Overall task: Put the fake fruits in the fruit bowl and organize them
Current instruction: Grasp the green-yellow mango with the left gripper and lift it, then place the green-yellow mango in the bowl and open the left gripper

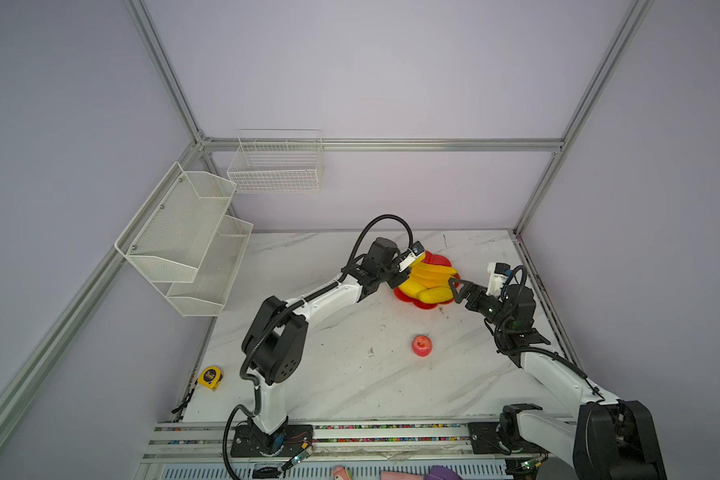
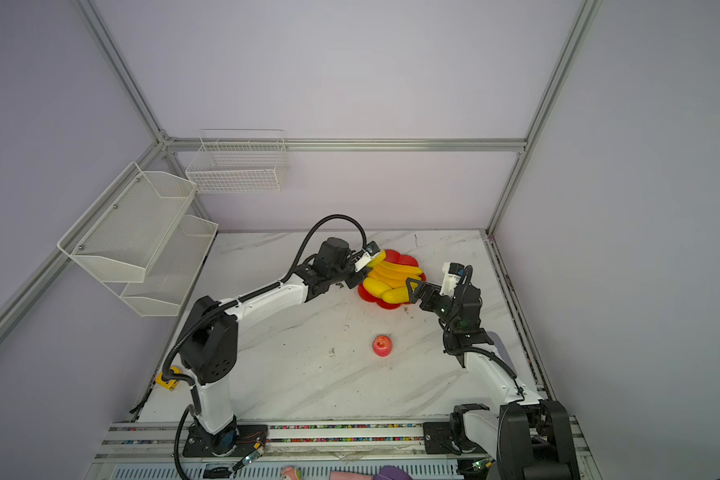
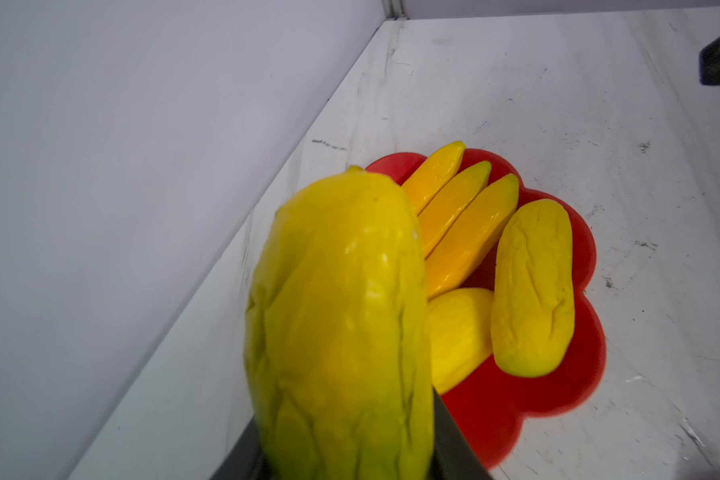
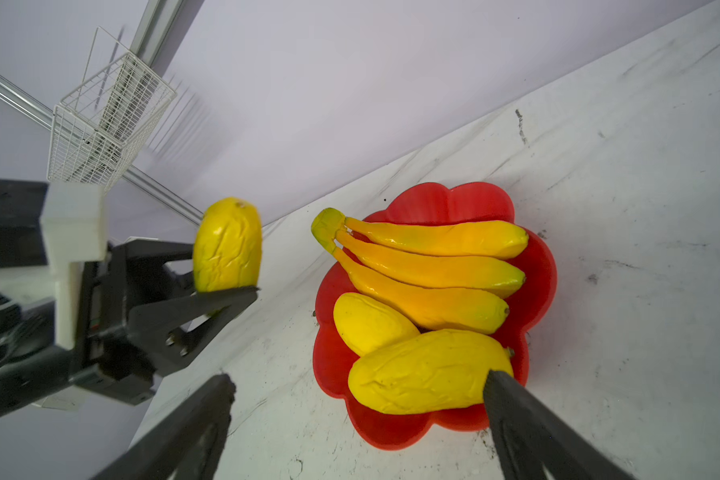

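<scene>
The fruit bowl [image 4: 454, 199] stood on the far part of the table [image 1: 329, 374], a little right of the middle and near the back wall. It already carried the banana bunch [image 4: 425, 270] and two yellow mangoes [image 4: 371, 320] [image 4: 425, 370]. The left gripper [image 1: 412, 268] was pinching the green-and-yellow mango [image 4: 227, 245] by its lower end and held it upright in the air, just beside the bowl's far left rim. The right gripper [image 1: 454, 291] hung at the bowl's near right side with its claw spread wide and nothing in it. One of its fingers was close to the end of the nearer mango, but I could not tell if they touched. The red apple [image 1: 421, 345] lay alone on the near table, well apart from the bowl. The fruits looked to me like light, hollow plastic, stiff but glossy, so they may slip or roll; a hold across the narrow middle seemed safer than one at the tip. The bowl appeared shallow and nearly full, with bare red mostly at the petals around the edge. I judged that a careless drop could push fruit over the low rim.
</scene>
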Controlling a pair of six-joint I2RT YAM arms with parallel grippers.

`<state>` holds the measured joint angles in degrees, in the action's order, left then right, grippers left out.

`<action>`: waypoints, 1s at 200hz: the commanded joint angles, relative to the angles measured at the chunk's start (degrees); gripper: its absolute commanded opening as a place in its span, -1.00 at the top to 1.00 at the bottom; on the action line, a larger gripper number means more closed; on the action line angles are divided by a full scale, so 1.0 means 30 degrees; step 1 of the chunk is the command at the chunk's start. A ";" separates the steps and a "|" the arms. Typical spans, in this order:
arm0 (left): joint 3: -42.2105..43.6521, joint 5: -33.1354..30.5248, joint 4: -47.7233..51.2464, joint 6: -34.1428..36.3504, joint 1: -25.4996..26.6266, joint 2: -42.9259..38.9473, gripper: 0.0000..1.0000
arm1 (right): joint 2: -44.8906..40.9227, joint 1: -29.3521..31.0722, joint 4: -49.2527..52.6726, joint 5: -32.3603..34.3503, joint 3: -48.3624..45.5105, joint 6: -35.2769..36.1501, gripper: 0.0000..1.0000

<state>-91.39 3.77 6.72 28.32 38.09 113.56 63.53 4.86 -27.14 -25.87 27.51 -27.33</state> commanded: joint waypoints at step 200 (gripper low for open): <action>-1.2440 0.1603 -0.4888 0.6757 -0.0192 1.1380 0.14 | -0.1106 -0.0084 -0.3665 -0.0690 -0.1175 0.0029 -0.95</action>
<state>-122.39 7.49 -6.44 47.64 37.98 148.16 61.06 4.86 -35.44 -27.07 24.34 -27.40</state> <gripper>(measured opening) 0.425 0.973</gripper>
